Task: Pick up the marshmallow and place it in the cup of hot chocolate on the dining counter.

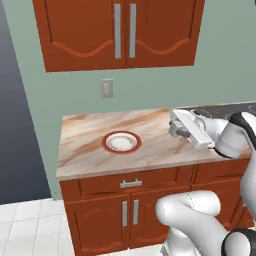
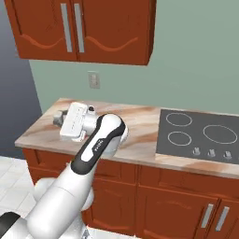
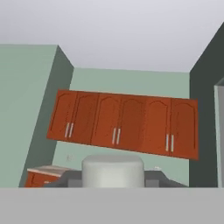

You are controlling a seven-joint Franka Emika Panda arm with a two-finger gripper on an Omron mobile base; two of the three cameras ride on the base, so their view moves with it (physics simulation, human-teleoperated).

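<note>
The marshmallow was held between the fingers of the gripper (image 1: 176, 126) and was judged light, soft, best pinched gently across its sides.

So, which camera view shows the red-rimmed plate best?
The left base view: the plate lies whole and unblocked on the counter, left of the arm. In the right base view the arm stands before that spot. The hand view looks toward the upper cabinets.
</note>
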